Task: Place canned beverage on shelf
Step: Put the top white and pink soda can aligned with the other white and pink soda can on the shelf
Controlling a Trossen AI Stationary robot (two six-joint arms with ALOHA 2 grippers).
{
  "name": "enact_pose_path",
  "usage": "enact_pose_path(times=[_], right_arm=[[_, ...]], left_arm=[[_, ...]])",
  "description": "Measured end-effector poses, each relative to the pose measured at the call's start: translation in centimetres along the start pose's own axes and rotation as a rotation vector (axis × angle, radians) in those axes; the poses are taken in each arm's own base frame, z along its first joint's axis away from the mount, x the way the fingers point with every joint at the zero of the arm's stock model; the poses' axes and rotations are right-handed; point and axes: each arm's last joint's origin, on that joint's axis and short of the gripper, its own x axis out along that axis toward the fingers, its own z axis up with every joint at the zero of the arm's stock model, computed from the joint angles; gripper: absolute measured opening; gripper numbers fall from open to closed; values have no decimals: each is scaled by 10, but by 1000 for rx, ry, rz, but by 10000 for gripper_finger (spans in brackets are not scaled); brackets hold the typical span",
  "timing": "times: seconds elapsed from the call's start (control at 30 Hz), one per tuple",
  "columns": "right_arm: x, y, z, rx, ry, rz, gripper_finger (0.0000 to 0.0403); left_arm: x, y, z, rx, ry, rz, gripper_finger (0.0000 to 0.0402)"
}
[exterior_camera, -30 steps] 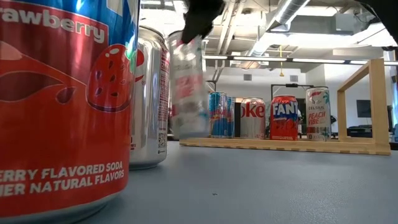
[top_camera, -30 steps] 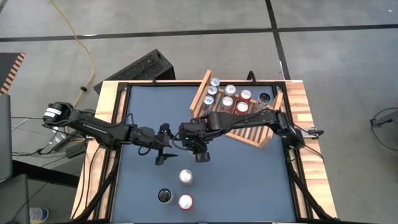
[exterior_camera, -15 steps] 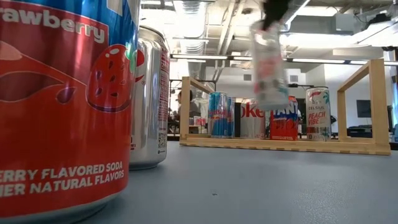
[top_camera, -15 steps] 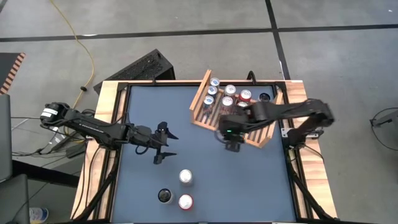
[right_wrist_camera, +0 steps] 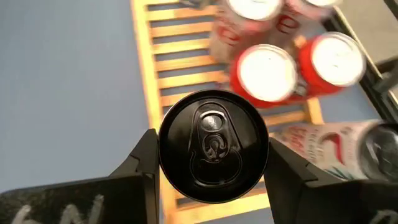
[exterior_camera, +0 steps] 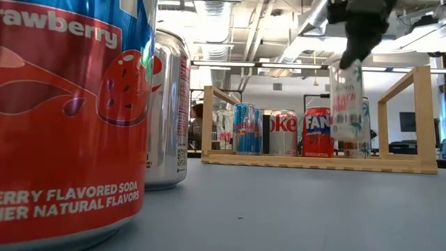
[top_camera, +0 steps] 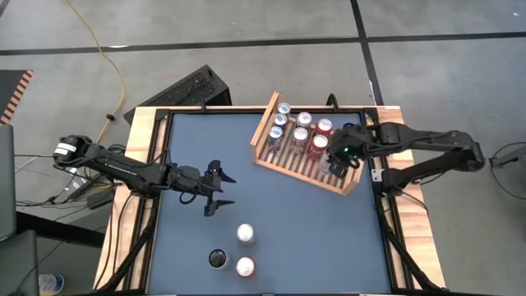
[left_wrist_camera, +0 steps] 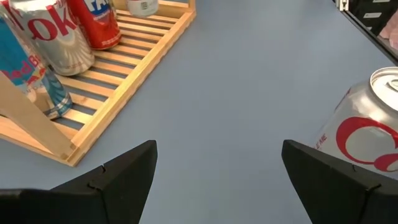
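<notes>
The black-topped can (right_wrist_camera: 213,146) can be knocked against the Fanta can (exterior_camera: 318,131) or the Celsius can (right_wrist_camera: 323,144) already on the shelf (top_camera: 289,167) if it is lowered too near them. It is held between the fingers of the right gripper (right_wrist_camera: 211,165), above the shelf's slats. The left gripper (top_camera: 215,191) is kept wide open and empty over the bench (top_camera: 329,238).

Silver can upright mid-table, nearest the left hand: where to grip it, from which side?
Grip the silver can across its round side wall, near mid-height, coming in level from the left hand's side. It stands upright; the two cans beside it sit on the far side, so that approach looks clear.
</notes>
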Motion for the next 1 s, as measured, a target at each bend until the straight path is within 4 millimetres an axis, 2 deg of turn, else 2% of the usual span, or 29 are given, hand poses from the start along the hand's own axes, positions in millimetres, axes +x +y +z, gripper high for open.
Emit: enact_pose_path(times=[0.23,0.47,0.77,1.0], right_arm=[[5,-28,-22,82,-1,-41,169],[14,-44,-40,52,11,-51,169],[19,-59,-38,-115,21,-33,169],[21,-72,-35,-150,-5,48,169]], left_arm=[[0,0,0,0,4,2,334],[0,1,0,10,4,28,334],[0,2,0,14,3,49,334],[0,2,0,18,3,54,334]])
